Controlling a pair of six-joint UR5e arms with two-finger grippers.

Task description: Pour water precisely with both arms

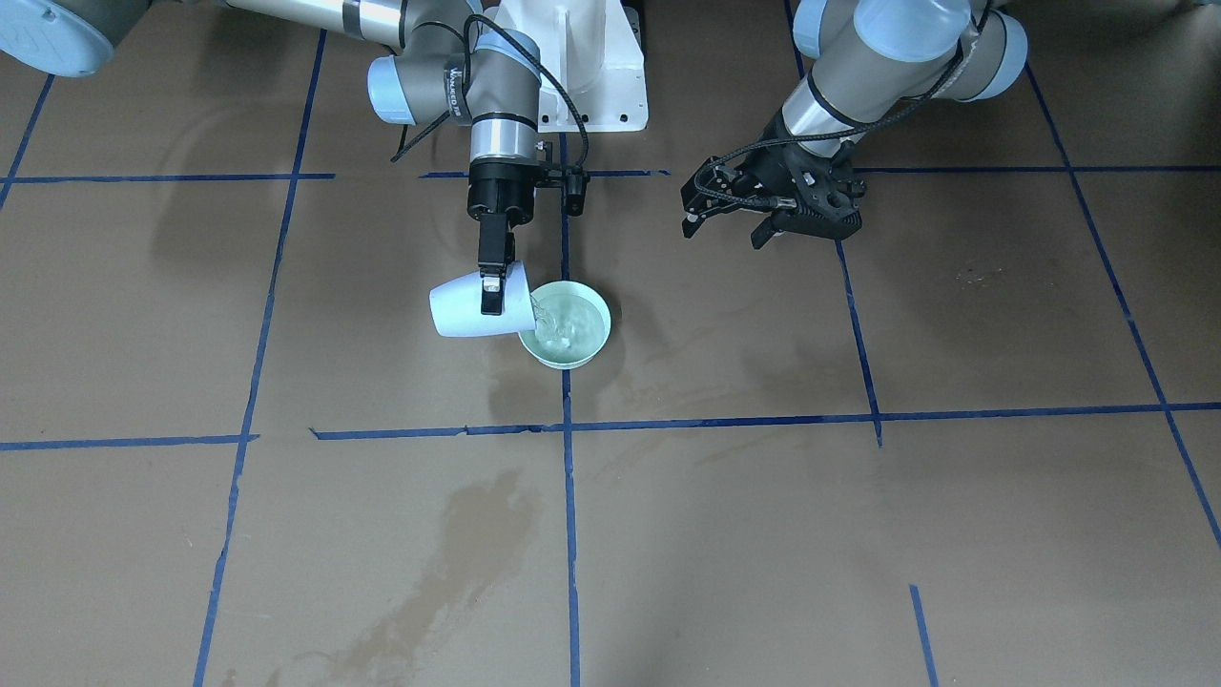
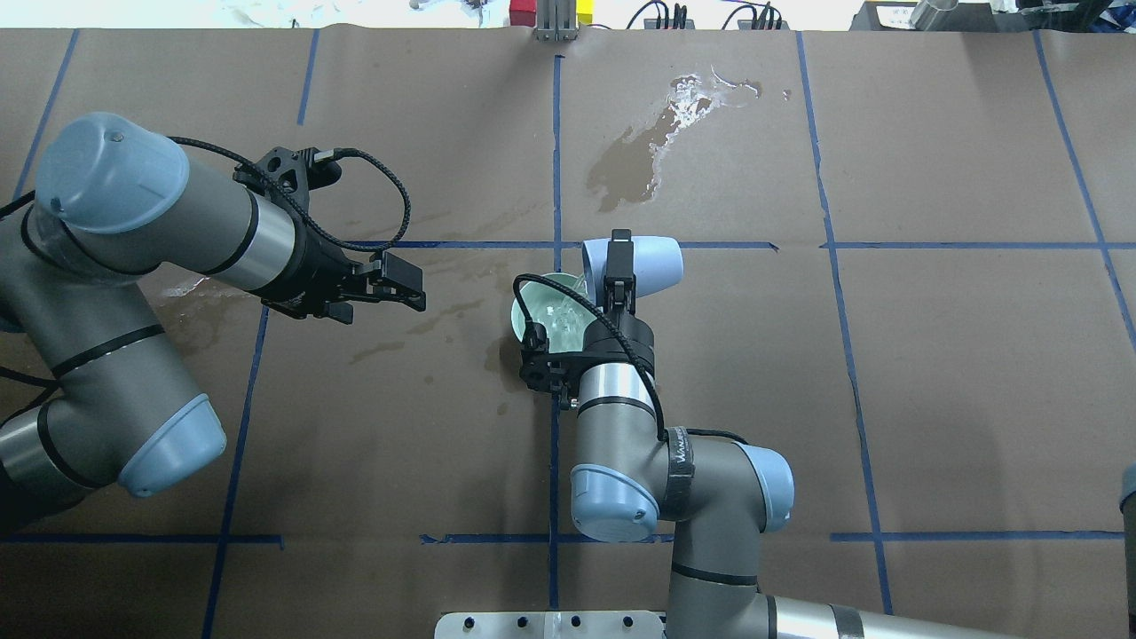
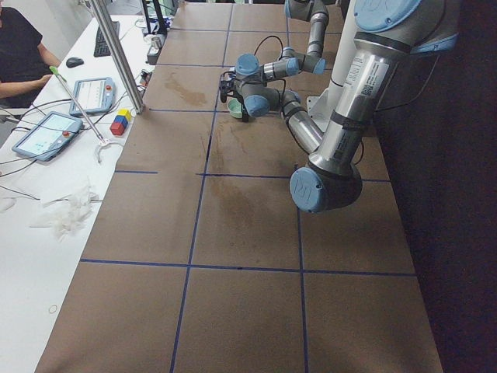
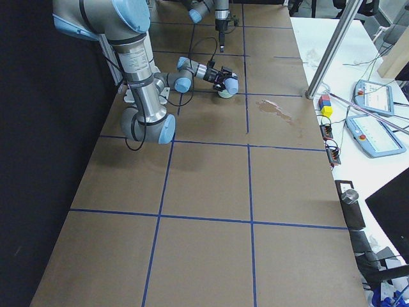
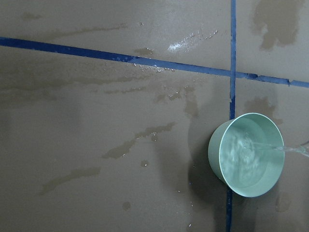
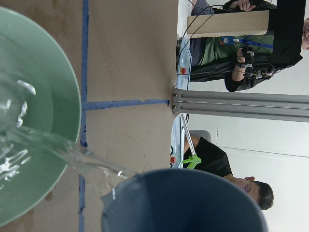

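My right gripper (image 1: 493,286) is shut on a pale blue cup (image 1: 472,307), which it holds tipped on its side above the table. A thin stream of water (image 6: 72,153) runs from the cup's rim (image 6: 183,193) into a pale green bowl (image 1: 563,363). The water (image 1: 569,324) in the bowl ripples. The overhead view shows the cup (image 2: 648,264) beside the bowl (image 2: 519,311). My left gripper (image 1: 725,229) hovers open and empty over bare paper, well apart from the bowl. Its wrist view looks down on the bowl (image 5: 217,150) and the stream (image 5: 295,150).
Brown paper with blue tape lines covers the table. Dark wet stains (image 5: 135,142) lie at the operators' side (image 1: 467,553) and around the bowl. The white pedestal (image 1: 582,67) stands behind the bowl. A metal post (image 3: 116,54), tablets and seated people are beyond the table edge.
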